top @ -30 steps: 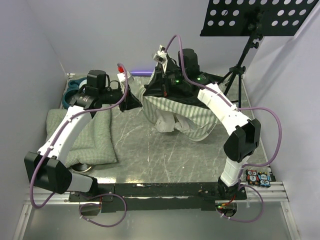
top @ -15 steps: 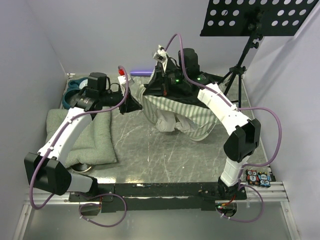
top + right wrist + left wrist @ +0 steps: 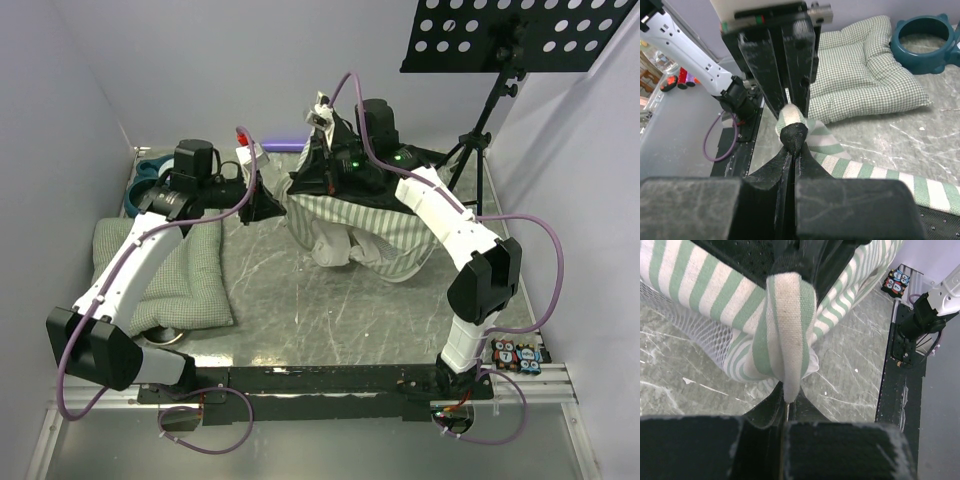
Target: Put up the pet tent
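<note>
While the pet tent [image 3: 392,238] hangs slack over the 12 o'clock half of the table [image 3: 300,300], the task is judged to be at an early stage: the fabric is lifted but not spread, and no pole is visibly seated. The left gripper [image 3: 788,402] is clamped on a striped fold at the tent's 9 o'clock edge. The right gripper [image 3: 793,150] is clamped on a black-lined corner. The top view and the left wrist view show the sagging body. Only the wrist views show each pinch. The right wrist view also shows the checked cushion [image 3: 865,75].
</note>
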{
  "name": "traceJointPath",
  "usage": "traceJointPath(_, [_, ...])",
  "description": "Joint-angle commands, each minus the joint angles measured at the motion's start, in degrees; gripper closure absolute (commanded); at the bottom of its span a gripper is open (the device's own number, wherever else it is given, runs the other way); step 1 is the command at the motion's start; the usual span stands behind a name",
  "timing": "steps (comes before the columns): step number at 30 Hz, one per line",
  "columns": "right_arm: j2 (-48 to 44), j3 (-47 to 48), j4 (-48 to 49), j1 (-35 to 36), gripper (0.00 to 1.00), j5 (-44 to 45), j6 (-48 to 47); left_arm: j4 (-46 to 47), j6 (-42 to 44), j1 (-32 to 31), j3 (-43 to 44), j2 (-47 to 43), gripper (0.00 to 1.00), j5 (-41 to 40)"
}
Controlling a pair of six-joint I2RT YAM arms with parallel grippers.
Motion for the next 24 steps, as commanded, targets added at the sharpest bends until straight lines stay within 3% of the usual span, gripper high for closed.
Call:
traceJointPath(1, [-3.91, 3.24, -3.47, 1.7, 1.0, -1.91, -4.84, 0.22, -1.12, -0.96, 3.62, -0.15, 0.99, 1.62])
traceJointPath(6, [-4.08, 4.38, -9.62, 2.23, 1.0, -1.83, -11.52, -0.31, -0.6, -0.96, 4.15, -0.32, 0.99, 0.83])
traceJointPath(12, [-4.88, 4.12, -9.37, 2.06, 1.0, -1.3, -11.62, 1.27, -0.34, -0.96, 2.22, -1.73, 0.99, -0.06])
traceJointPath(15, [-5.4, 3.86, -5.25, 1.88, 1.0, -1.21, -8.03, 3.62, 0.29, -0.96, -2.5, -3.57, 0.83, 0.47])
traceJointPath(17, [-5.32, 4.03, -3.4, 1.71, 1.0, -1.39, -6.0, 8.8, -1.2, -0.61, -7.69, -5.68, 0.7, 1.7])
traceJointPath(20, [-5.49, 3.51, -0.85, 1.71, 1.0, -1.74, -3.19, 22.67, -8.91, 0.01, -15.95, -9.63, 0.62, 2.23])
traceJointPath(24, [-5.49, 3.33, -0.48, 1.71, 1.0, -2.09, -2.3, 50.86, -23.34, 0.01, -31.23, -18.76, 0.57, -0.48])
